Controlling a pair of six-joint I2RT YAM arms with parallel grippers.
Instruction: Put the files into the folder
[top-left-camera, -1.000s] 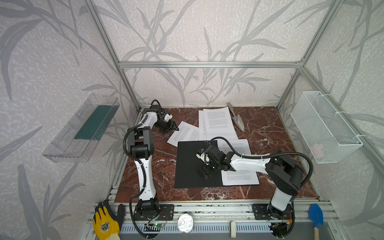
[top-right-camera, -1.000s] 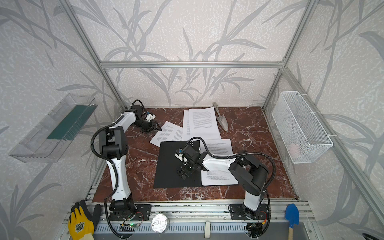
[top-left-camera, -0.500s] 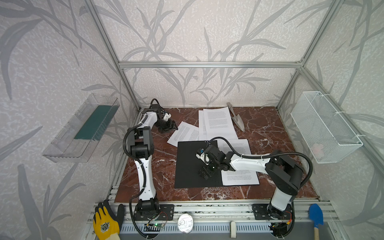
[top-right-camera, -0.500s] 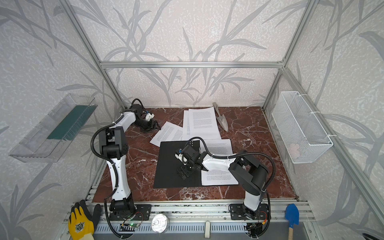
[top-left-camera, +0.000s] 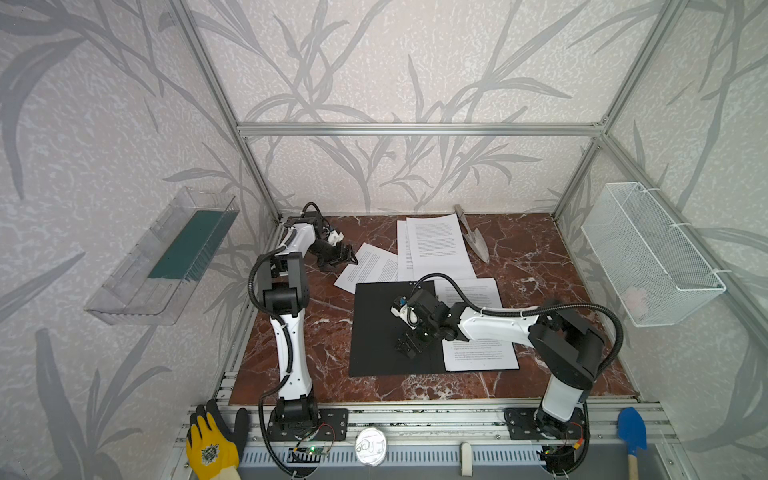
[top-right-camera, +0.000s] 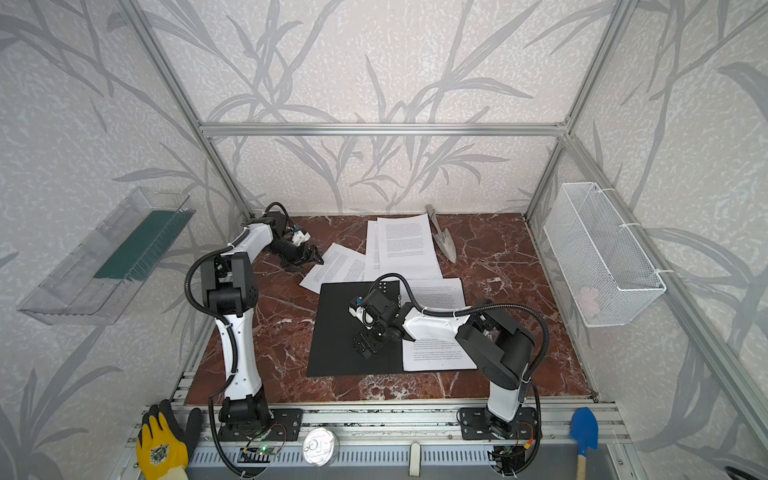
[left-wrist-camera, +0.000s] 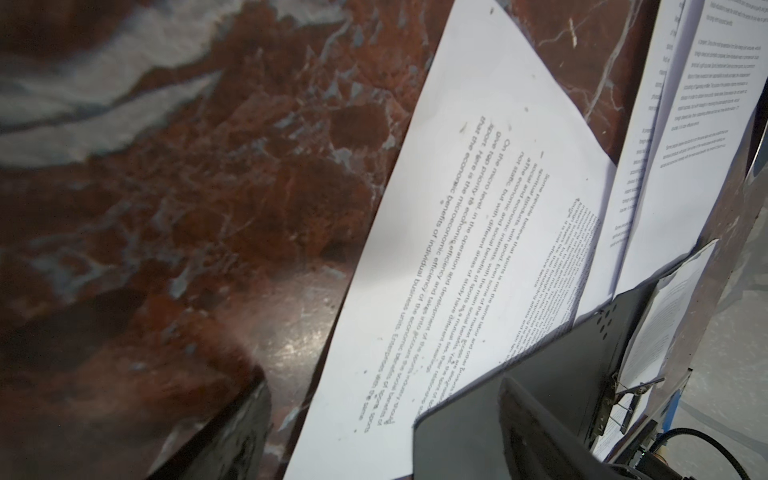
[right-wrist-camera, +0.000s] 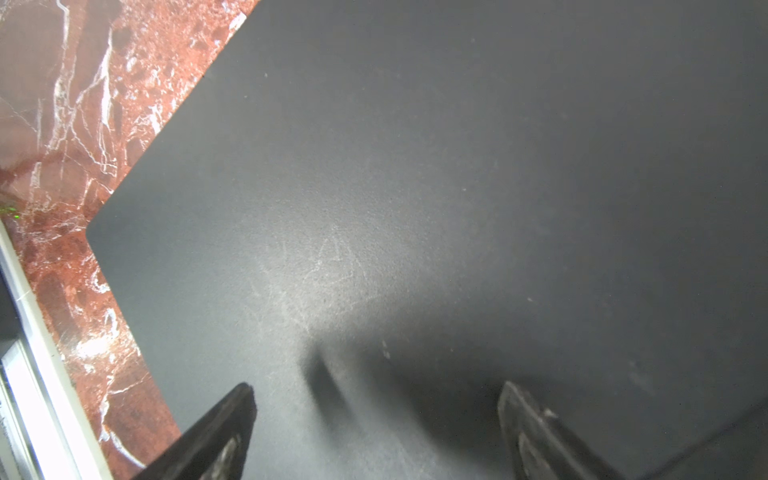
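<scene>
Left fingers (left-wrist-camera: 237, 432) spread, low at the worktop's (top-left-camera: 324, 328) back-left, beside 1 tilted sheet (top-left-camera: 371, 266) whose corner slips under the folder (top-left-camera: 376, 332). More files (top-left-camera: 436, 245) lie behind. Right arm, stretched leftward, part-hides 1 sheet (top-left-camera: 478, 356); right fingers (right-wrist-camera: 216, 440) spread above the folder.

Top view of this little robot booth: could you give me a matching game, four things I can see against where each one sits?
Things:
1 black folder
2 metal trowel
3 yellow glove
4 white wire basket

Places:
A hanging on the right-hand wall
B flat in the middle of the marble table
C at the table's back, right of the printed sheets
D in front of the table, left corner

Pairs: 1-B, 2-C, 3-D, 4-A
</scene>
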